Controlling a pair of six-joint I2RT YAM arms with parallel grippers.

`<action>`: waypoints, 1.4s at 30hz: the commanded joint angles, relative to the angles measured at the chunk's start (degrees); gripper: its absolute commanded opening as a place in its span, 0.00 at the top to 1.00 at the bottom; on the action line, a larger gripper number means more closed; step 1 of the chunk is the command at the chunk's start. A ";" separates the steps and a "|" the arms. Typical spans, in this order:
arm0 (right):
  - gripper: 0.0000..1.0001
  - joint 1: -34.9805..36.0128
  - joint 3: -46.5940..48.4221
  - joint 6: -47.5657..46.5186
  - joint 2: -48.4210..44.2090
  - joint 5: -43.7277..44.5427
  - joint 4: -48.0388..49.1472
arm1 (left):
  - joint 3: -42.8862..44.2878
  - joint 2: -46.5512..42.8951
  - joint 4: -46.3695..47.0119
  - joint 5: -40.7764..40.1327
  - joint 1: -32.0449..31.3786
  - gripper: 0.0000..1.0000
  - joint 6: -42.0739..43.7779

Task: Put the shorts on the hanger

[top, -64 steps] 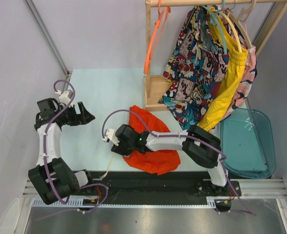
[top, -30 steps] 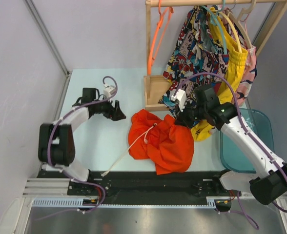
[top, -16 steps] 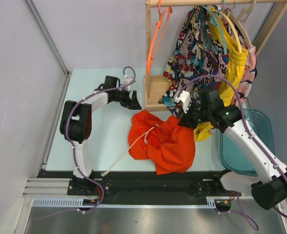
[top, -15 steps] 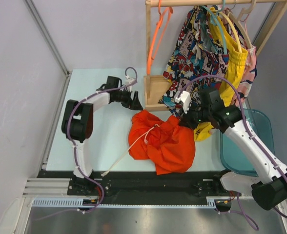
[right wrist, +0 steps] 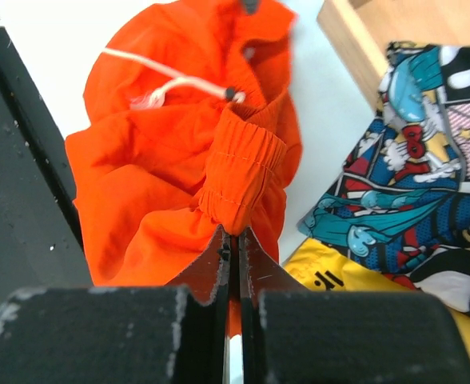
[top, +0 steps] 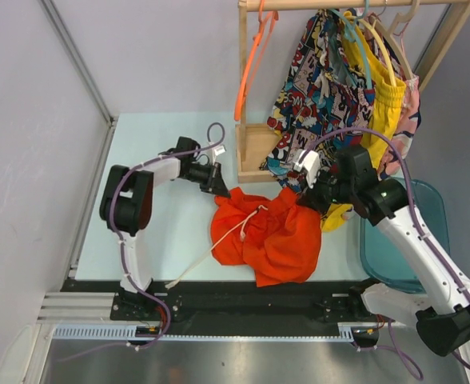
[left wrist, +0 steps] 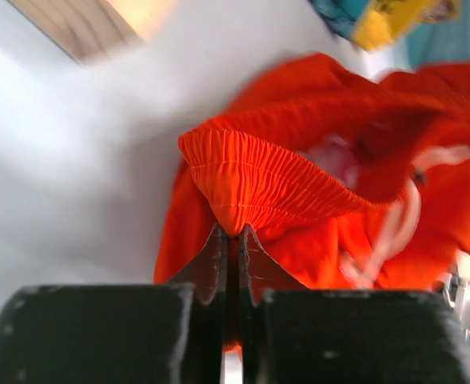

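Note:
The orange-red shorts (top: 268, 234) lie bunched on the pale table, their cream drawstring trailing toward the front edge. My left gripper (top: 221, 190) is shut on the elastic waistband (left wrist: 255, 184) at the shorts' upper left corner. On the upper right side my right gripper (top: 307, 198) is shut on another fold of the waistband (right wrist: 239, 180). The thin orange hanger (top: 249, 64) dangles from the wooden rail at the left end of the rack, apart from both grippers.
The wooden rack (top: 255, 148) stands at the back right of the table. On it hang comic-print shorts (top: 315, 104), yellow shorts (top: 375, 132) and other hangers. A teal tray (top: 407, 240) sits at the right. A black rail runs along the table's near edge.
My left gripper has moved down to the shorts' upper left corner and shut on the waistband. The right gripper has shut on its fold and moved up and to the right.

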 commanded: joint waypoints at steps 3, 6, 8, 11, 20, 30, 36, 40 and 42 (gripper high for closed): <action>1.00 -1.58 0.46 3.69 -4.54 3.47 11.86 | -5.62 -25.04 -3.84 6.16 6.85 1.00 2.99; 1.00 -2.98 1.07 7.73 -4.98 5.49 21.00 | -4.92 -36.99 -9.38 0.29 8.79 1.00 7.73; 1.00 -3.52 3.00 9.50 -4.72 5.41 26.54 | -4.48 -46.10 -12.27 -2.28 8.70 1.00 11.15; 1.00 -4.48 6.34 11.61 -4.97 1.73 29.72 | -3.69 -55.79 -14.83 -6.50 8.61 1.00 13.09; 1.00 -6.41 6.35 0.75 -4.28 -8.04 23.56 | -4.48 -65.24 -20.29 -18.00 5.81 1.00 21.19; 1.00 -8.98 3.90 -20.92 -0.32 -17.18 10.70 | -19.53 -68.92 -16.61 -18.73 4.31 1.00 35.59; 1.00 -3.88 -14.72 -37.05 -1.99 -11.74 13.90 | -42.13 -72.88 -6.15 -23.73 -1.67 0.97 47.80; 1.00 3.31 -22.11 -45.06 -1.20 -7.87 14.78 | -49.21 -73.15 -3.06 -24.61 -4.83 0.92 56.58; 1.00 5.61 -25.98 -48.58 -2.34 -5.93 14.35 | -51.13 -72.45 -4.46 -24.61 -5.80 0.88 59.58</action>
